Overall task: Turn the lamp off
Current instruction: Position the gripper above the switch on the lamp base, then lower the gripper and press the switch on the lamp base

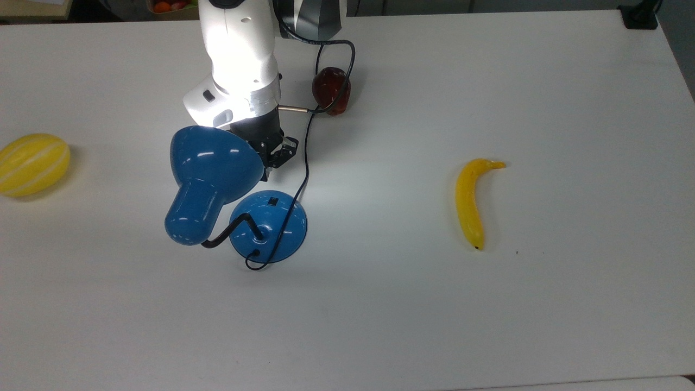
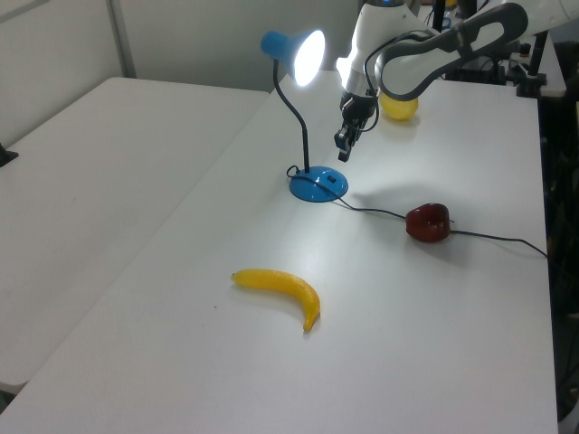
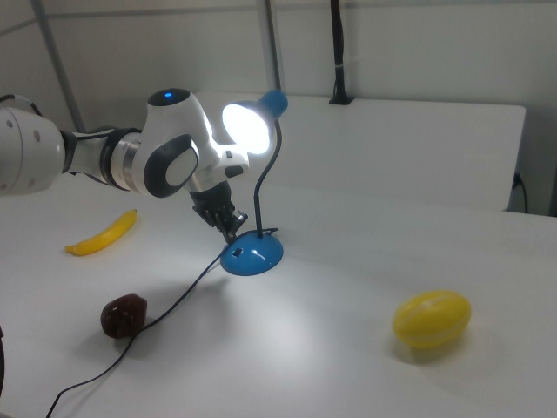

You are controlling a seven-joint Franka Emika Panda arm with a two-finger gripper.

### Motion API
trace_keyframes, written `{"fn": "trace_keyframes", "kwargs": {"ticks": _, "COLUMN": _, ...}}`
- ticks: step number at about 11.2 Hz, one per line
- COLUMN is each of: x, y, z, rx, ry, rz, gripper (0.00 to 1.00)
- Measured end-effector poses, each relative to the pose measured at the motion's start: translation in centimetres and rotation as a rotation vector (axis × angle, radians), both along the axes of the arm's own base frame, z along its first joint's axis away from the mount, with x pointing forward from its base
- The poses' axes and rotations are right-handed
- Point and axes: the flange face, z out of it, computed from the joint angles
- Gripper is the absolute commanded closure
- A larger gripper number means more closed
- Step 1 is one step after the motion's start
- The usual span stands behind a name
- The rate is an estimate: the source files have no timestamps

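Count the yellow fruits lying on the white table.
2. A curved yellow banana lies at the top view's right, well apart from the blue desk lamp. A round yellow melon sits at the top view's far left edge.

Tool (image 2: pixel 343 149) aloft, pointing downward

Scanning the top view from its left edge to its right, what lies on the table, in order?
Yellow melon → blue lamp, lit, with its base just right of the shade → dark red fruit → banana. The gripper overlaps the lamp, so it is left out of the order.
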Motion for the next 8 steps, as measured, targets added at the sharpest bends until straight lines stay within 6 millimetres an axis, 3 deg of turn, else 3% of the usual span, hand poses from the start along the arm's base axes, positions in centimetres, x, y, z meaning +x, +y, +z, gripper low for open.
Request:
{"fn": "trace_keyframes", "kwargs": {"ticks": 6, "x": 0.8, "y": 0.1, "z": -1.4, "rx": -0.003, "ry": -0.030, "rz": 0.001, "gripper": 1.00}}
{"fn": "trace_keyframes", "kwargs": {"ticks": 8, "x": 1.2, "y": 0.5, "z": -2.9, "rx": -0.006, "ry": -0.043, "rz": 0.007, "gripper": 1.00}}
